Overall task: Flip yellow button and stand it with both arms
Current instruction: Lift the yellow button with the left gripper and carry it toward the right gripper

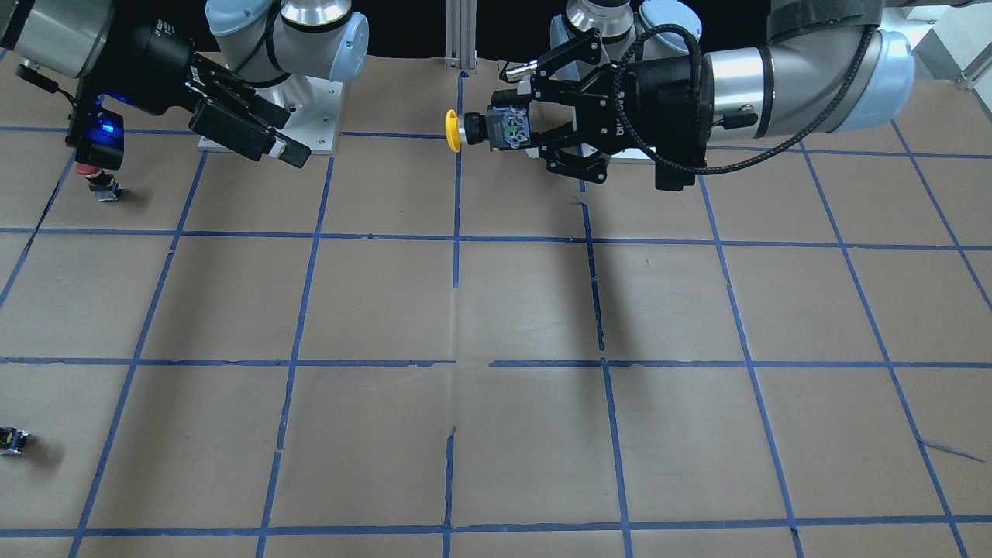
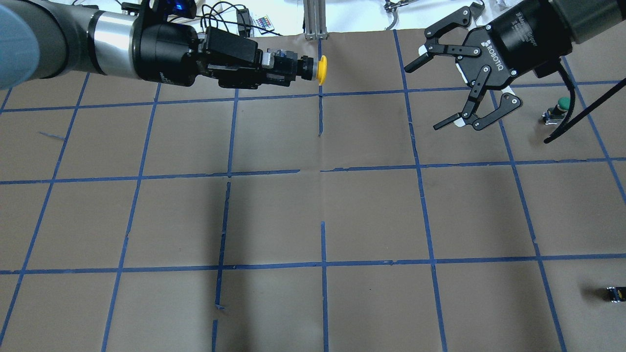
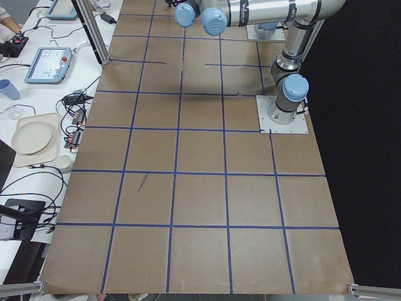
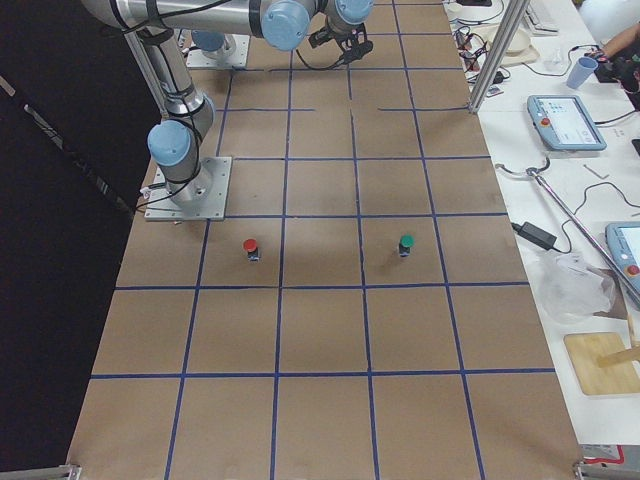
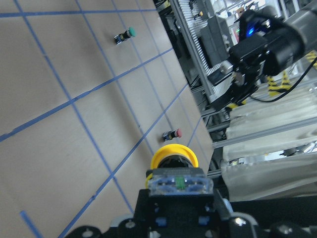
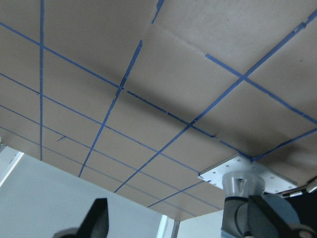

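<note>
On your left arm (image 2: 58, 44) the jaws clamp the yellow mushroom-capped push-button (image 2: 321, 70) level above the bench (image 2: 371, 215); your right arm (image 2: 577, 14) has jaws spread wide, empty.

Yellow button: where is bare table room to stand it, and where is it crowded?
Bare: the centre squares of the table below the yellow button held by the left gripper. Crowded: the robot's right, by the green button, red button and small block.

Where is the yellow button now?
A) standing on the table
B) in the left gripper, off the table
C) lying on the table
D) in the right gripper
B: the left gripper is shut on the yellow button, held above the table; the right gripper is open and empty.
</note>
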